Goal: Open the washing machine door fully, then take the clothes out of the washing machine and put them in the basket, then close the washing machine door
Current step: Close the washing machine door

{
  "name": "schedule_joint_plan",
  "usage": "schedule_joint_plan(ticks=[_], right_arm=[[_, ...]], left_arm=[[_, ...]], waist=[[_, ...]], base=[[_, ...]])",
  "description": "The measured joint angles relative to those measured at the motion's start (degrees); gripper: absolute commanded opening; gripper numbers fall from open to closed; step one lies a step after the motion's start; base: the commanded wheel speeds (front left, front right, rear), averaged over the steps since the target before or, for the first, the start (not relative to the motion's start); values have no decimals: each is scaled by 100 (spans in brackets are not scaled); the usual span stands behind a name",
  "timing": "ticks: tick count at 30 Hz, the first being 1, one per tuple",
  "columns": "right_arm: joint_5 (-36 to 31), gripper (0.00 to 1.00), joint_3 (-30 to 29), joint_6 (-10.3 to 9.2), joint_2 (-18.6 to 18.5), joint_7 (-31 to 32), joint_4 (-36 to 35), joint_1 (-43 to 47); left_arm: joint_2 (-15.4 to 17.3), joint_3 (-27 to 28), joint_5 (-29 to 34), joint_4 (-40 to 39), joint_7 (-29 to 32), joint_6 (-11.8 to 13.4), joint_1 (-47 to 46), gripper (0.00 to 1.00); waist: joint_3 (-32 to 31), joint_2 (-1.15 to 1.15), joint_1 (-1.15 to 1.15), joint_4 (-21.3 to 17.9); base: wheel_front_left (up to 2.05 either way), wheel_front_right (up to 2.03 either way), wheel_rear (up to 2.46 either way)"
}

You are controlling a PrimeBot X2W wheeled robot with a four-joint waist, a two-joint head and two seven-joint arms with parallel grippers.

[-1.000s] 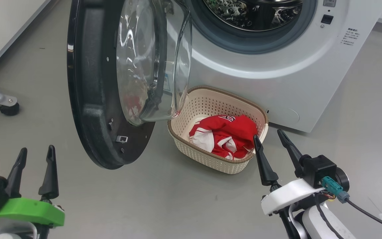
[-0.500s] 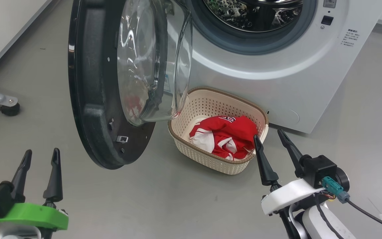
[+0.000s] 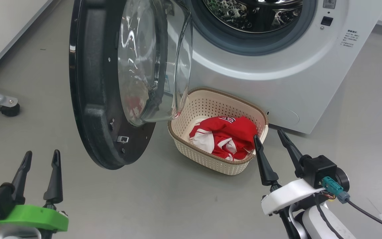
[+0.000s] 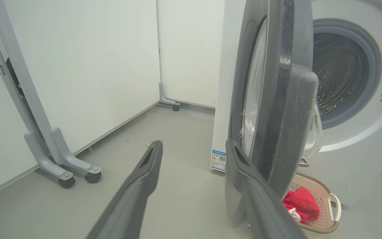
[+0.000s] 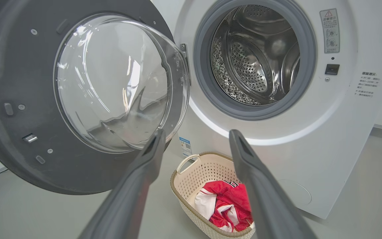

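My left gripper [image 3: 42, 153] and my right gripper [image 3: 267, 134] are both spread wide, holding nothing. The clothes [image 3: 225, 136] lie in the basket [image 3: 207, 156], just beyond my right gripper, before the washing machine [image 3: 277, 83]. The washing machine door [image 3: 90, 99] stands open on the left, beyond my left gripper.

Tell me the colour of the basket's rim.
Brown, a woven-look band around the cream basket; the right wrist view shows it best.

1 washing machine [image 3: 277, 83], 1 door [image 3: 91, 99], 1 basket [image 3: 207, 156], 1 red-white heap of clothes [image 3: 234, 132], no. of garments unclear. 2 tools: left tool [image 3: 42, 152], right tool [image 3: 267, 134], 2 fingers [image 3: 264, 166] ea. 3 castors [image 4: 93, 177] at left.
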Motion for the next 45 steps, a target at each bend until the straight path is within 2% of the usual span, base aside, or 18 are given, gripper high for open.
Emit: schedule_joint_plan(ticks=[34, 35, 36, 37, 45], right_arm=[[53, 100, 5, 0, -4, -25, 22, 0], [53, 100, 7, 0, -4, -25, 23, 0], [53, 100, 9, 0, -4, -25, 25, 0], [53, 100, 11, 0, -4, -25, 26, 0], [53, 100, 34, 0, -5, -26, 45, 0]], left_arm=[[12, -102, 0, 164, -55, 0, -8, 100], [12, -104, -10, 190, -56, 0, -8, 70], [12, -110, -16, 218, -56, 0, -8, 24], [12, -114, -16, 233, -55, 0, -8, 0], [76, -183, -16, 236, -56, 0, -8, 0]], waist=[[-34, 0, 0, -6], [-36, 0, 0, -6], [-39, 0, 0, -7], [-43, 0, 0, -8], [-60, 0, 0, -11]], base=[[0, 0, 0], [0, 0, 0], [0, 0, 0], [0, 0, 0], [0, 0, 0]])
